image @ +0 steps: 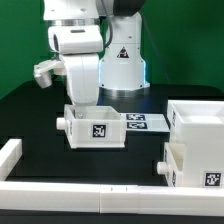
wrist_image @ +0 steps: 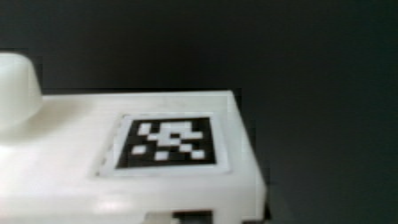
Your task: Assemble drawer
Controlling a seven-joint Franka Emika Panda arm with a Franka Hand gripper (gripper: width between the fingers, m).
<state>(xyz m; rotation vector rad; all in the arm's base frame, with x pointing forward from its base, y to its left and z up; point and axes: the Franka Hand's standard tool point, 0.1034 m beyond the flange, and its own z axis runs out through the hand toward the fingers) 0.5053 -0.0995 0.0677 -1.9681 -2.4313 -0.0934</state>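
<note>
My gripper [image: 84, 106] reaches down from above into a small white drawer tray [image: 95, 127] at the centre left of the table and looks shut on its wall. The tray has a tag on its side and a round knob [image: 62, 122] toward the exterior view's left. In the wrist view the same tray [wrist_image: 107, 185] fills the picture's lower left, with its tag [wrist_image: 173, 143] and its knob [wrist_image: 15, 85]; my fingers are hidden there. The large hollow shell [image: 200, 112] stands at the exterior view's right. A second tray [image: 183, 160] sticks out of its left side.
The marker board [image: 143, 122] lies flat on the black table just behind the held tray. Low white border rails run along the front [image: 100, 195] and the exterior view's left [image: 10, 153]. The arm's base [image: 122, 60] stands at the back.
</note>
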